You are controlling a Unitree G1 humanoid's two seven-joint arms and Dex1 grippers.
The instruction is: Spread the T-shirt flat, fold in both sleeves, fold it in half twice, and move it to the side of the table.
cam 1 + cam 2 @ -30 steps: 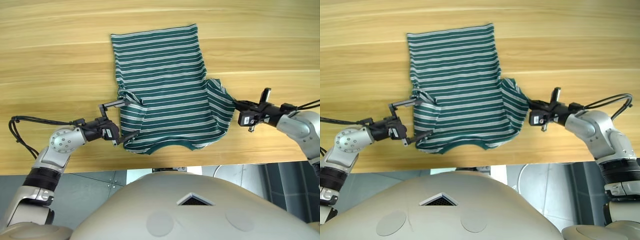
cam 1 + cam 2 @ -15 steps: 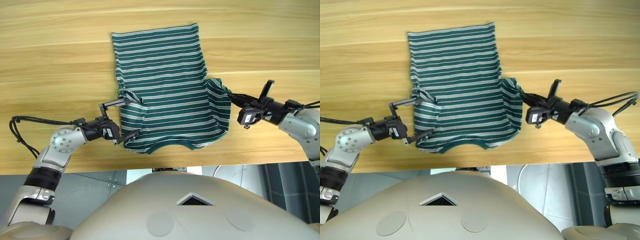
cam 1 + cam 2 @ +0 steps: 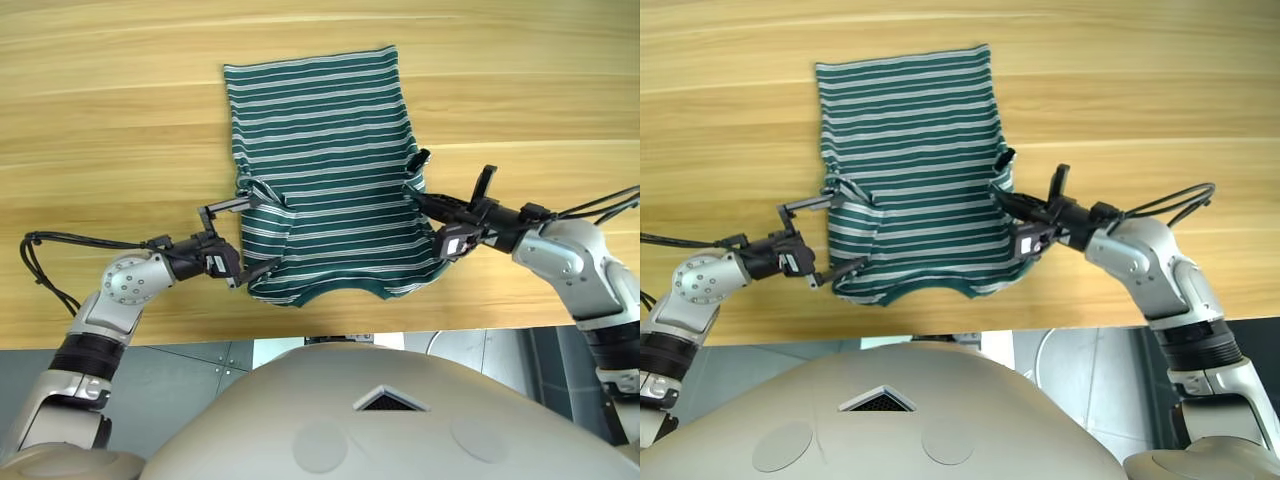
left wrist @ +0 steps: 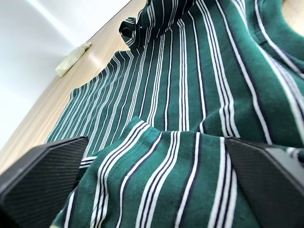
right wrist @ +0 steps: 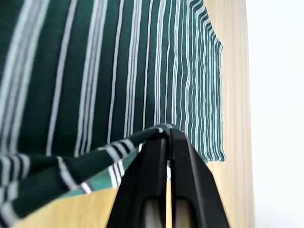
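Note:
A green T-shirt (image 3: 320, 130) with white stripes lies on the wooden table (image 3: 100, 100), hem at the far side and collar at the near edge. Its left sleeve (image 3: 262, 215) is folded in over the body. My left gripper (image 3: 263, 233) stands open at that sleeve, one finger on each side of the fold (image 4: 156, 142). My right gripper (image 3: 413, 195) is shut on the right sleeve (image 3: 420, 160) and holds it lifted above the shirt's right edge. In the right wrist view the fingertips (image 5: 164, 142) pinch the striped fabric.
Bare wood stretches to the left (image 3: 110, 150) and right (image 3: 540, 110) of the shirt. The table's near edge (image 3: 200, 335) runs just below the collar, with grey floor beyond it. Cables trail from both wrists.
My right gripper has moved left with the right sleeve, drawing it from beside the shirt in over the body. The left gripper has stayed where it was.

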